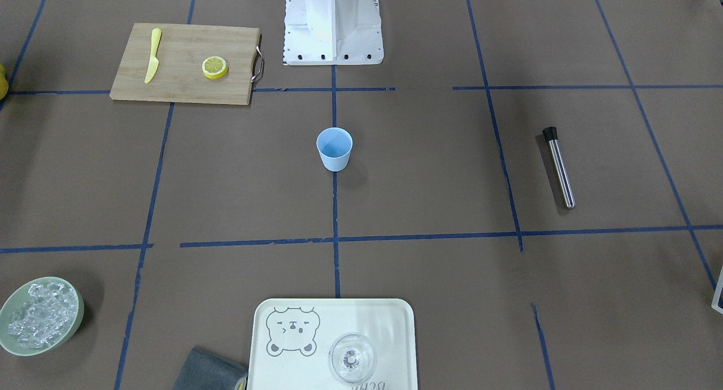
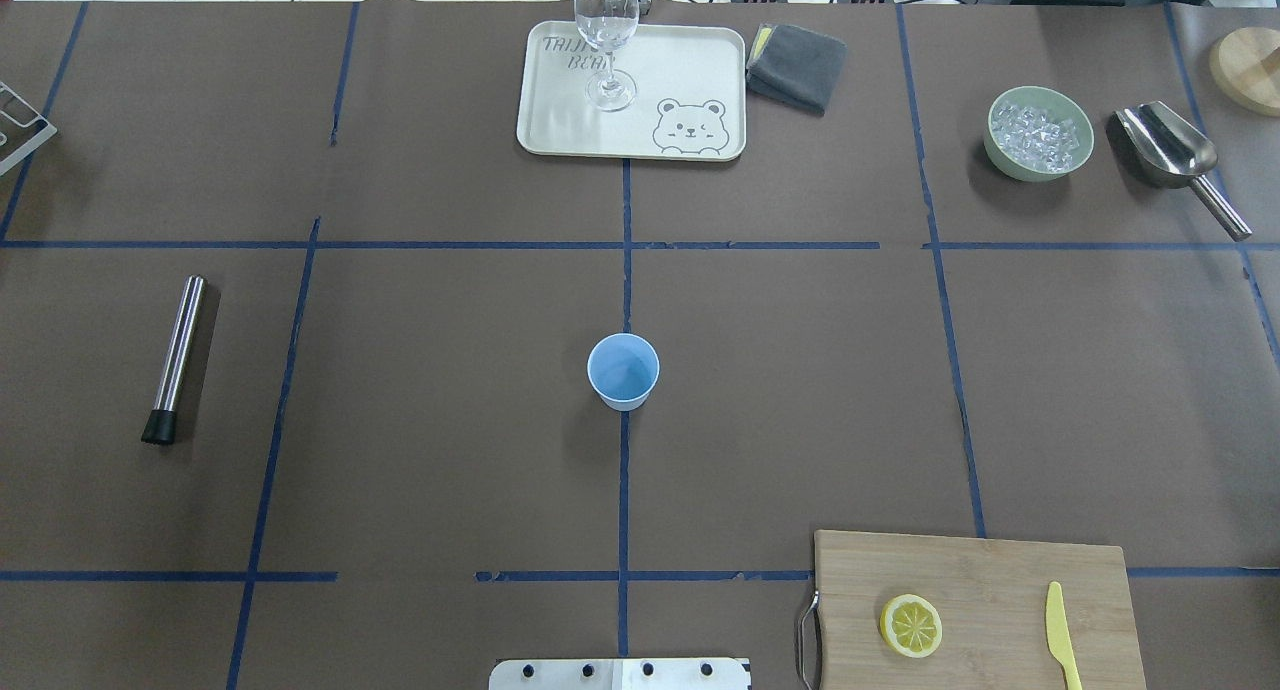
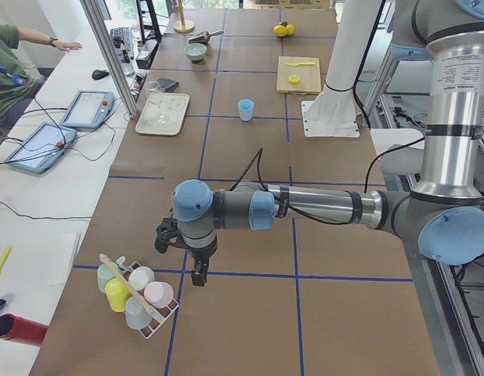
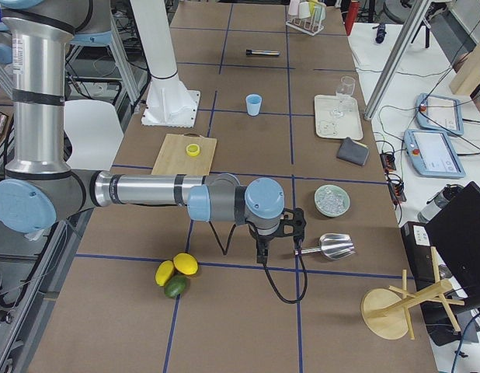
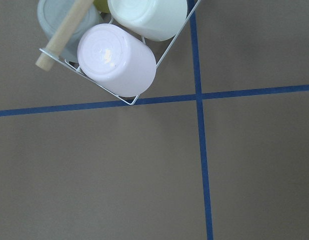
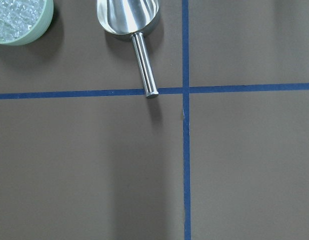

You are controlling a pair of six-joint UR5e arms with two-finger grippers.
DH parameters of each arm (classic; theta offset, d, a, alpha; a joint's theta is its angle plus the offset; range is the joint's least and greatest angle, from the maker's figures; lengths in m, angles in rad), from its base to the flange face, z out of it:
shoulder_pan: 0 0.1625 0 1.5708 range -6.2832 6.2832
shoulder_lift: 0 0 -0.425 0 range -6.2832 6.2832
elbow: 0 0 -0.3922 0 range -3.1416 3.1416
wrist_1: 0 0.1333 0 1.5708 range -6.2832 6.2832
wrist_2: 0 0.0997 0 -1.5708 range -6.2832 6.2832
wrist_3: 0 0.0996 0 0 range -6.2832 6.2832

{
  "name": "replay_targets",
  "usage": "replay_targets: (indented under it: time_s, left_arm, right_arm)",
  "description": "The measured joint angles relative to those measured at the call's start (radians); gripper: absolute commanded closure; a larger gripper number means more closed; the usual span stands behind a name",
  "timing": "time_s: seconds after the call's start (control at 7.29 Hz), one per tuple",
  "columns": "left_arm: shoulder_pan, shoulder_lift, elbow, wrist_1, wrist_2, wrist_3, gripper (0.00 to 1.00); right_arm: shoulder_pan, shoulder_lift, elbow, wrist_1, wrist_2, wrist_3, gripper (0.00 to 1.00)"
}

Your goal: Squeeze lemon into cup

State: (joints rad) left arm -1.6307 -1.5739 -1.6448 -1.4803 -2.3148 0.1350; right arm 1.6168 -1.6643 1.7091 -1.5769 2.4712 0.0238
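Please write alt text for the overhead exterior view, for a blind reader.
A light-blue cup stands upright in the middle. A cut lemon and a yellow knife lie on a cutting board at near right; a wine glass stands on a tray at the far edge.

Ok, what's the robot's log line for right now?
stage: not started | lemon: on cutting board, cut face up | cup: upright, mid-table | left hand, right hand: away from both, empty, open or closed unclear
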Motion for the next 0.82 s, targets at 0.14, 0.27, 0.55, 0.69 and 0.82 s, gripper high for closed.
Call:
replay_targets:
  time_s: [0.14,0.27,0.55,0.69,0.82]
  left_arm:
    - [0.000,0.000,0.000,0.000,0.000,0.000,0.00]
    - [0.000,-0.001,0.000,0.000,0.000,-0.001,0.00]
    - [0.000,-0.002,0.003,-0.010,-0.003,-0.002,0.00]
    - [0.000,-0.002,0.006,-0.027,-0.004,-0.004,0.00]
    - [0.000,-0.002,0.008,-0.040,-0.005,-0.005,0.00]
  right_arm:
    - [0.000,0.000,0.000,0.000,0.000,0.000,0.00]
    - [0.000,0.000,0.000,0.000,0.001,0.001,0.00]
    - [0.000,0.002,0.001,0.000,0.001,0.004,0.00]
    - [-0.001,0.002,0.001,0.000,0.002,0.006,0.00]
    - [-0.001,0.004,0.001,0.000,0.002,0.007,0.00]
